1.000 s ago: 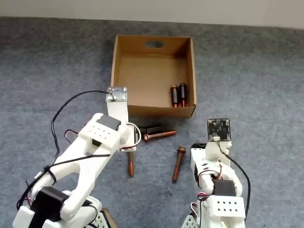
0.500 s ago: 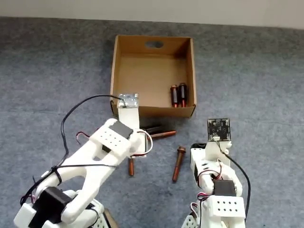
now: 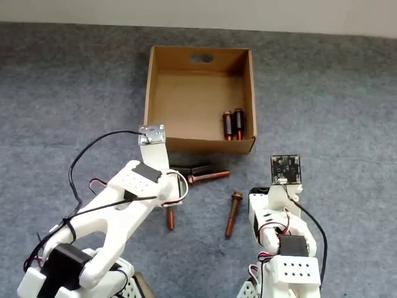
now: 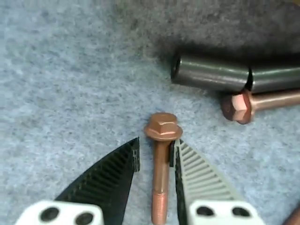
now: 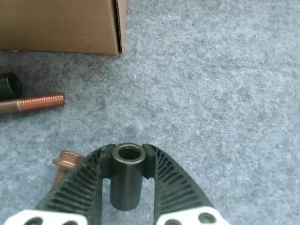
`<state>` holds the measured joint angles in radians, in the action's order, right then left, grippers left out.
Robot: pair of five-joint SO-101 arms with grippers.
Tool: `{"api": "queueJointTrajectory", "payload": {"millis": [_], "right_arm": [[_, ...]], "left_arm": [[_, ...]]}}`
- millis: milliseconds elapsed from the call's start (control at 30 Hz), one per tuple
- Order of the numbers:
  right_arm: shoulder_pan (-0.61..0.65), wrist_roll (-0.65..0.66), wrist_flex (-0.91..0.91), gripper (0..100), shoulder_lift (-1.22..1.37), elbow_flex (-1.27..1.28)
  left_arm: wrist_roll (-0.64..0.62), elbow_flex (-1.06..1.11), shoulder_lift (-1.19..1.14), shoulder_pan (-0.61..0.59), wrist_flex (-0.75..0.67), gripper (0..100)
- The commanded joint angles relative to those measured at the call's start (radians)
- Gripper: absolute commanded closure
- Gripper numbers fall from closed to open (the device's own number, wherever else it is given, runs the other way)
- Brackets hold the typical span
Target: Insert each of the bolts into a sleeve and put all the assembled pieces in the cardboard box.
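A copper bolt (image 4: 161, 173) lies on the grey carpet between the fingers of my left gripper (image 4: 157, 143), which is open and straddles its shank just below the hex head. That same bolt (image 3: 170, 218) pokes out from under the left arm in the high view. My right gripper (image 5: 126, 149) is shut on a dark sleeve (image 5: 125, 180), held upright with its bore facing up. A second bolt (image 3: 208, 177) lies beside dark sleeves (image 4: 211, 75) near the cardboard box (image 3: 149, 93). A third bolt (image 3: 233, 213) lies left of the right arm.
Two assembled pieces (image 3: 232, 124) rest in the box's near right corner. The box's front wall (image 3: 211, 145) stands just beyond the loose parts. Open carpet spreads right of the box and around the right arm (image 3: 282, 248).
The left arm swung right toward the box's front, then came back left and settled over the lone bolt. The right arm has kept still with its sleeve.
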<state>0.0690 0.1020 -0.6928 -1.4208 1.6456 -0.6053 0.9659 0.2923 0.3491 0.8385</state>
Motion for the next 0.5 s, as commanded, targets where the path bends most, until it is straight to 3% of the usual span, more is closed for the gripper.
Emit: {"api": "queueJointTrajectory", "payload": {"millis": [0, 67, 267, 367, 467], "right_arm": [[-0.008, -0.002, 0.001, 99.1, -0.012, -0.008], [-0.008, -0.002, 0.001, 99.1, -0.012, -0.008], [-0.008, -0.002, -0.001, 99.1, -0.012, -0.008], [-0.008, -0.002, -0.001, 99.1, -0.012, -0.008], [-0.008, -0.002, -0.001, 99.1, -0.012, -0.008]], "left_arm": [[-0.011, -0.002, 0.008, -0.015, -0.006, 91], [-0.006, -0.002, 0.008, -0.016, -0.006, 99], [0.011, -0.012, 0.018, -0.071, -0.003, 99], [0.189, -0.028, 0.019, -0.151, 0.003, 99], [0.517, -0.041, 0.019, -0.211, 0.003, 99]]}}
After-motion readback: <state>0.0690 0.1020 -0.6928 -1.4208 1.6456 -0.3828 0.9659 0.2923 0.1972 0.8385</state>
